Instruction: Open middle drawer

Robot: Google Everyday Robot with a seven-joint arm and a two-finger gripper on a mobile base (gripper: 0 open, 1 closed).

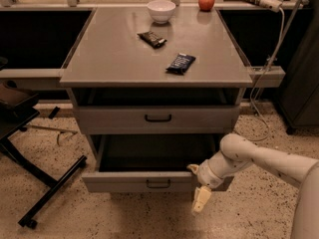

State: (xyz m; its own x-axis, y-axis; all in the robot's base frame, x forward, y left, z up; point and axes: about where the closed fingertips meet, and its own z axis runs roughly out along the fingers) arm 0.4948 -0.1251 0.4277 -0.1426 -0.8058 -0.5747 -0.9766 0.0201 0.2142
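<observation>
Since the middle drawer [124, 182] juts well out toward 6 o'clock, tray exposed, the opening looks well under way. The claw [198, 188] sits at 3 o'clock of the handle [158, 183], spread apart and empty. More pulling seems left.

Finished in grey on cabinet [114, 59] and middle drawer [119, 182], handle [158, 184] black. Topped with white bowl [161, 10], red apple [206, 1], black-wrapped bar [152, 38], second bar [180, 63] dark blue. Met at the drawer's front corner by cream gripper [196, 188] on white arm [259, 158]. Set on beige floor [259, 213], speckled dark.
</observation>
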